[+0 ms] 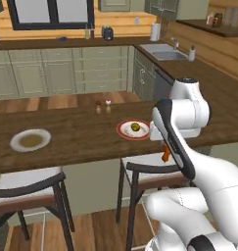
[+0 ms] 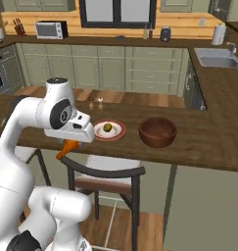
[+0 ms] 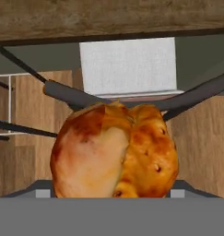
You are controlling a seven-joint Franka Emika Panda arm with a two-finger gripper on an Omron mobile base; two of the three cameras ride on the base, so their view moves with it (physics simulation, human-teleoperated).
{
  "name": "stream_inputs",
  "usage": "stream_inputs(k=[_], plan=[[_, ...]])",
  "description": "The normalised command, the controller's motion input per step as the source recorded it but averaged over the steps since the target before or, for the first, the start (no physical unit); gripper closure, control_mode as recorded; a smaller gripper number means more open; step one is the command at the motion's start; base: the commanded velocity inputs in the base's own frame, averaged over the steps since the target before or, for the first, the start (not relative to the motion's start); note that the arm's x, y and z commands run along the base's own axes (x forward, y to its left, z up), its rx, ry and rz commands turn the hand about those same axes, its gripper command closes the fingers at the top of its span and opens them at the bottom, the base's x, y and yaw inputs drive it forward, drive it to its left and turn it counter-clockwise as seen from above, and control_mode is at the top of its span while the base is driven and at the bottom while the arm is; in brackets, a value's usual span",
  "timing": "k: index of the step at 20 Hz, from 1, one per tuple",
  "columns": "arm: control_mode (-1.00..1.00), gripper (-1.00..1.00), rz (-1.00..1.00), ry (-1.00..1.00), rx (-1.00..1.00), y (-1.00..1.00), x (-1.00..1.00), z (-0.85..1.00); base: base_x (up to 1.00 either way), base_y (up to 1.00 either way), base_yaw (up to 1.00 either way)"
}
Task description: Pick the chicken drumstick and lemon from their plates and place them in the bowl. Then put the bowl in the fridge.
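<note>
My gripper (image 3: 111, 194) is shut on the chicken drumstick (image 3: 115, 152), a glossy orange-brown chunk that bulks large in the hand view. In the base views the drumstick (image 1: 165, 156) (image 2: 66, 147) hangs under the hand, below the counter's front edge and over a stool. The yellow-green lemon (image 1: 135, 127) (image 2: 107, 127) lies on the red-rimmed plate (image 1: 123, 132) (image 2: 118, 134). A plain white plate (image 1: 15, 142) sits far left on the counter. The dark wooden bowl (image 2: 157, 131) stands right of the lemon's plate. The fridge is out of view.
Two stools (image 1: 154, 166) (image 1: 27, 184) stand against the counter's near side, one right under the hand. Salt and pepper shakers (image 1: 103, 107) stand at the counter's far edge. A sink (image 1: 162, 51) is set in the back right worktop.
</note>
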Motion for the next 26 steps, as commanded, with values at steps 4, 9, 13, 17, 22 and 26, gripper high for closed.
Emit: stream_inputs(k=[4,9,13,17,22,26], plan=[[1.00,1.00,0.00,0.00,0.00,0.00,0.00,0.00,0.46,-1.00,0.00],[1.00,1.00,0.00,0.00,0.00,0.00,0.00,0.00,0.50,-1.00,0.00],[1.00,1.00,0.00,0.00,0.00,0.00,0.00,0.00,0.41,-1.00,0.00],[1.00,1.00,0.00,0.00,0.00,0.00,0.00,0.00,0.05,-1.00,-0.05],[1.00,1.00,0.00,0.00,0.00,0.00,0.00,0.00,-0.02,-1.00,-0.09],[1.00,1.00,0.00,0.00,0.00,0.00,0.00,0.00,0.19,-0.96,-0.03]])
